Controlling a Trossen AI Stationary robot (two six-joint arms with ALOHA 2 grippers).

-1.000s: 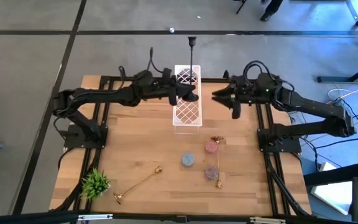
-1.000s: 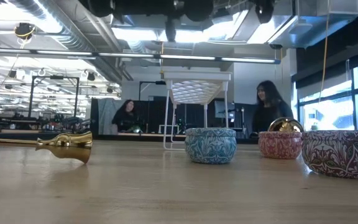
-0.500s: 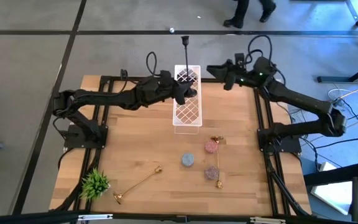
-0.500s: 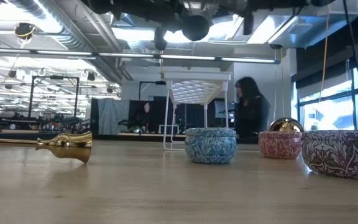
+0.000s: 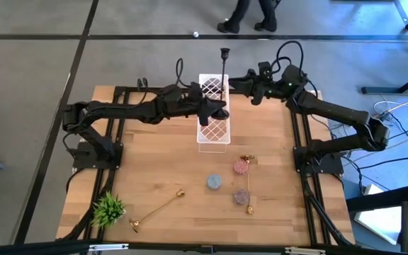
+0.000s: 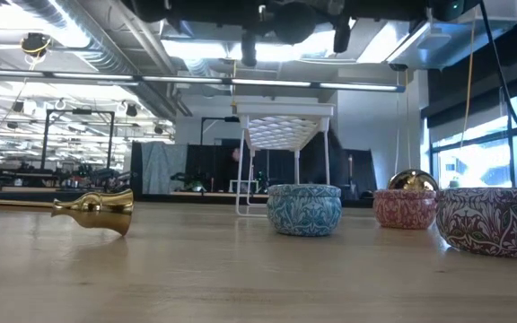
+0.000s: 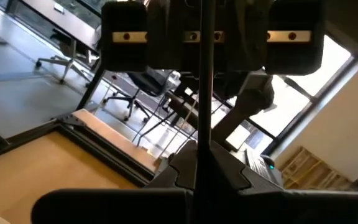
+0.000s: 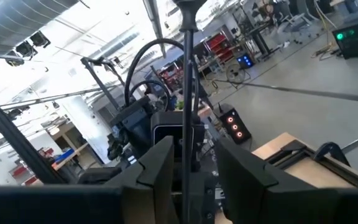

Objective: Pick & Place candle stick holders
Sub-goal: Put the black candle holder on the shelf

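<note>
Black holder (image 5: 223,71), a thin dark stem with a cup tip, stands upright above the white lattice rack (image 5: 213,127) at the far side of the table (image 5: 154,170). The left gripper (image 5: 217,112) is clenched on its lower end. The right gripper (image 5: 241,85) sits just beside the stem, higher up. In the right wrist view the stem (image 8: 187,93) runs straight between that gripper's two fingers (image 8: 160,163), which stand partly apart; whether they press on it cannot be told.

This looks like a handover from left arm to right. To do it well, the right fingers should close squarely on the stem, centred, before the left lets go, and the stem should stay upright and clear of the rack.

Two gold holders lie flat on the table nearer the front: one (image 5: 158,210) near a green plant (image 5: 108,208), one (image 5: 247,183) among three small patterned tins (image 5: 213,182).
</note>
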